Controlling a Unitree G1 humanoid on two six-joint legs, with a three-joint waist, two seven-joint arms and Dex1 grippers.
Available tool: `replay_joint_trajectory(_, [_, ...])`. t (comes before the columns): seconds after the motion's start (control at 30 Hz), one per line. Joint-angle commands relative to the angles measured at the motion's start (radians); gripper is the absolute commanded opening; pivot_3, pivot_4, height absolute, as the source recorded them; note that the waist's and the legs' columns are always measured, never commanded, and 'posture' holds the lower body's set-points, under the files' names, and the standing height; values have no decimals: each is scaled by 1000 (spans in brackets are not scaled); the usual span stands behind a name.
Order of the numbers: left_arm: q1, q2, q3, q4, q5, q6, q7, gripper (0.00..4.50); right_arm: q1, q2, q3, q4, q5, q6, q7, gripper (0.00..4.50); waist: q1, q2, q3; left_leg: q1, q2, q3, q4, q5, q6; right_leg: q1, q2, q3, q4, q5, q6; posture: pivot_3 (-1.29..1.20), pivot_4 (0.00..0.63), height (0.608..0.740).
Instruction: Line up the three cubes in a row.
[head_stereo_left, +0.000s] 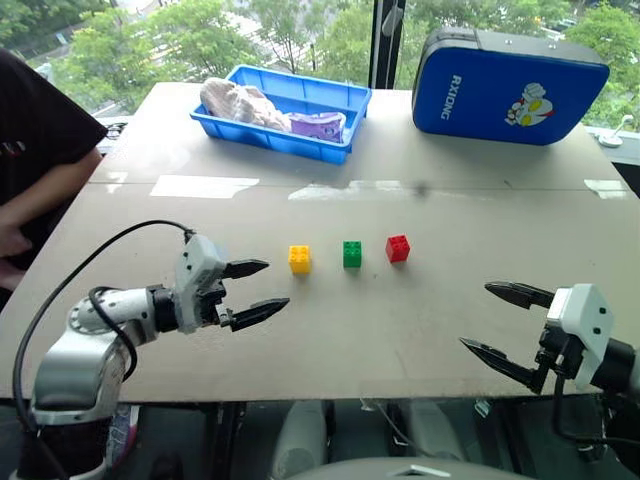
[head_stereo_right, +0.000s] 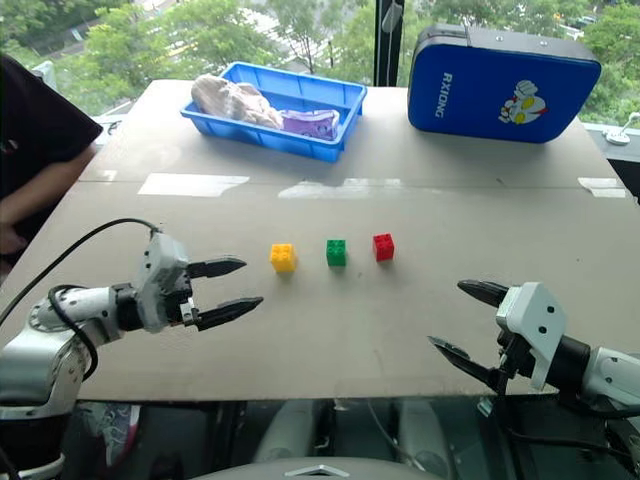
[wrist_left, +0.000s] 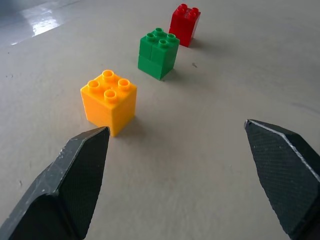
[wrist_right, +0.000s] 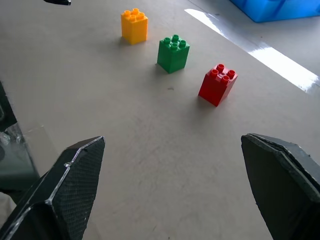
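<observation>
Three studded cubes stand in a row on the grey table: a yellow cube on the left, a green cube in the middle and a red cube on the right. My left gripper is open and empty, just left of the yellow cube and apart from it. In the left wrist view the yellow cube lies close ahead of the fingertips. My right gripper is open and empty near the table's front right edge, well short of the red cube.
A blue bin holding a crumpled bag and a purple packet sits at the back left. A blue case stands at the back right. A person's arm rests at the table's left edge.
</observation>
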Motion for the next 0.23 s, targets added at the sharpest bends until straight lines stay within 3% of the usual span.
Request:
replay_joint_trajectory(0.03, [115, -38, 110, -113, -72, 43, 84, 4425, 68, 12, -114, 4, -6, -44, 47, 4500, -1, 1, -1, 0, 0, 0, 0, 0, 0, 0, 0, 0, 0, 0, 0, 0, 150, 740])
replay_joint_trajectory(0.23, [300, -35, 213, -140, -82, -22, 65, 4425, 147, 33, -181, 48, -24, -75, 89, 4500, -1, 2, -1, 2, 0, 0, -1, -3, -5, 0, -2, 0, 0, 0, 0, 0, 150, 740])
